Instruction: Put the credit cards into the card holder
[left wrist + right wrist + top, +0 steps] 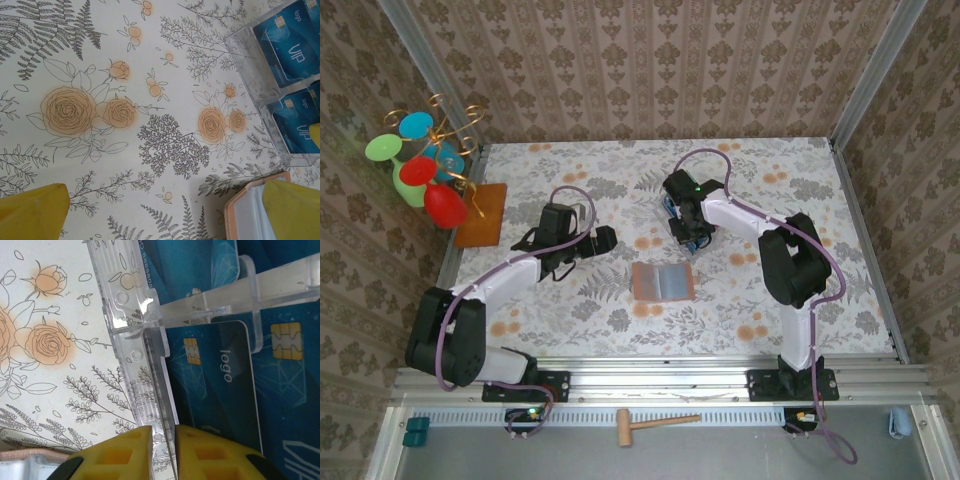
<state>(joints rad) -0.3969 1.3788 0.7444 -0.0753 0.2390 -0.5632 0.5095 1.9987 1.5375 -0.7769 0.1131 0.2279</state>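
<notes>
Several bright-blue credit cards (220,385) (290,45) lie in a clear plastic tray (135,325) (250,65). My right gripper (164,452) (688,232) is down at the tray's left wall. Its yellow fingers (120,455) stand nearly together, closing on the thin edge of a card standing against that wall. The tan card holder (662,281) lies open and flat on the floral table, grey side up. Its corner shows in the left wrist view (245,215). My left gripper (162,215) (603,238) hovers wide open over bare cloth, left of the tray, holding nothing.
An orange-brown mat (482,214) and a stand of coloured plastic goblets (420,170) fill the far left corner. A wooden mallet (655,424) lies on the ledge in front of the arm bases. Patterned walls close in the table on three sides.
</notes>
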